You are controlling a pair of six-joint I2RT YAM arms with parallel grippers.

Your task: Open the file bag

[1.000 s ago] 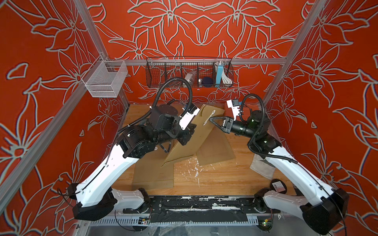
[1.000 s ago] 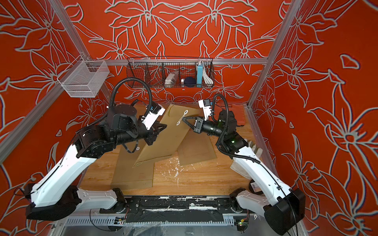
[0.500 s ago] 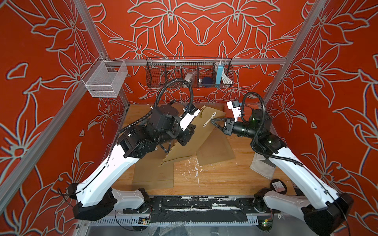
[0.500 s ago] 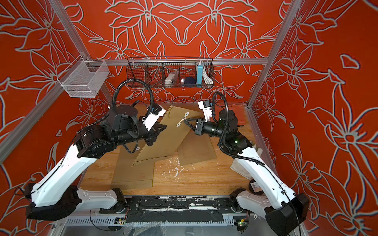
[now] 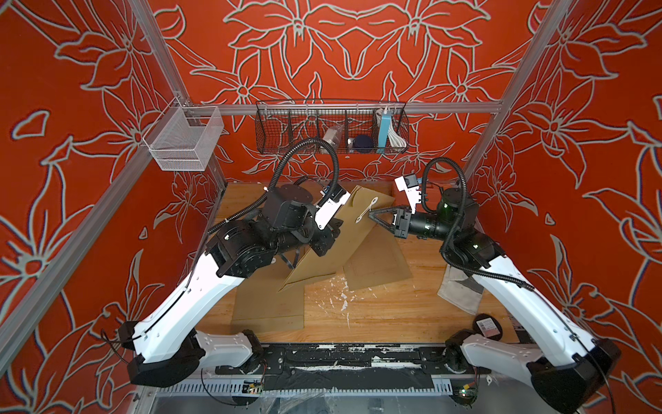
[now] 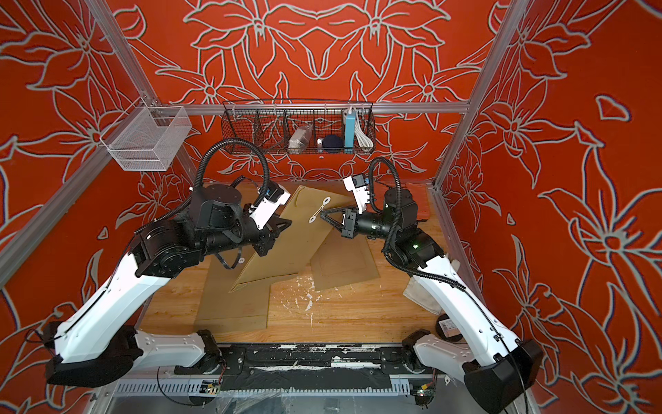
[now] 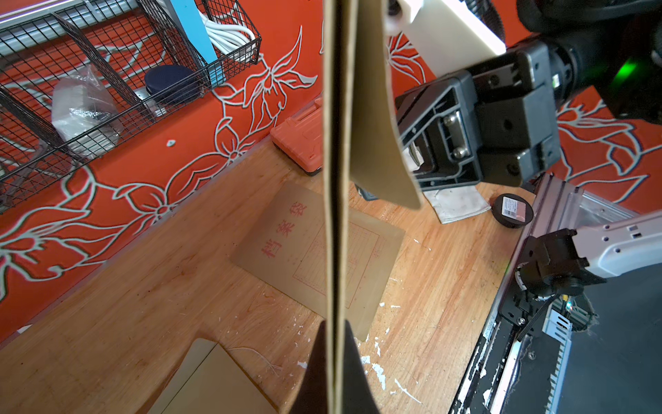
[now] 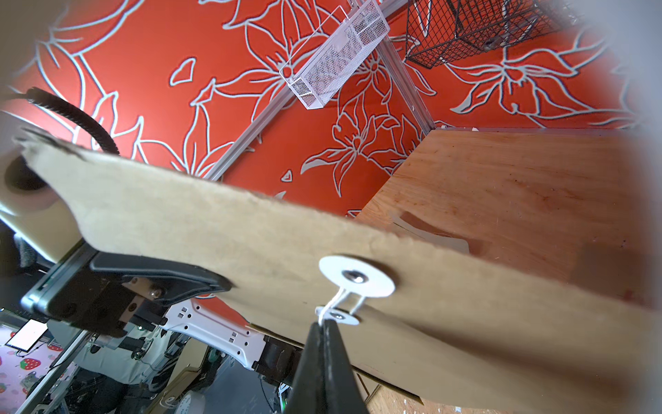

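The file bag is a brown paper envelope, held up off the table at a tilt in both top views. My left gripper is shut on its edge, at the bag's left side. Two white discs joined by a thin white string fasten the flap. The right gripper is shut on that string right at the smaller disc, and it reaches the bag's face from the right. The flap lies closed.
Two more brown file bags lie flat on the wooden table. A grey cloth and a black round tin sit at the right. An orange case is at the back wall. A black wire basket and a white mesh basket hang above.
The right arm has shifted a little at its elbow and wrist while its tips stay at the string. The left arm and the bag have barely moved.
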